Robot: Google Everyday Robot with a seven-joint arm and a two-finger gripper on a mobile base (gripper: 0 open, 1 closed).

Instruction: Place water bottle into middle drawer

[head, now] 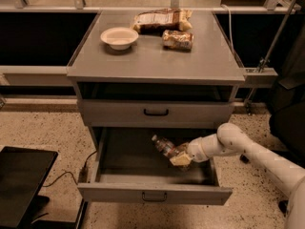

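— Clear plastic bottle (164,145): where?
— Clamped in my gripper (180,157), slanting up-left from it, low over the drawer (119,191) floor beneath, so letting go should drop it inside.

middle drawer (119,193) left half free | jaws, water bottle (164,145) fill right

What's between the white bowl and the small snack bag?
Only bare cabinet top, in the camera view. The gripper holds the water bottle inside the open middle drawer.

Claw (179,156) with bottle (163,145) over middle drawer (114,193)
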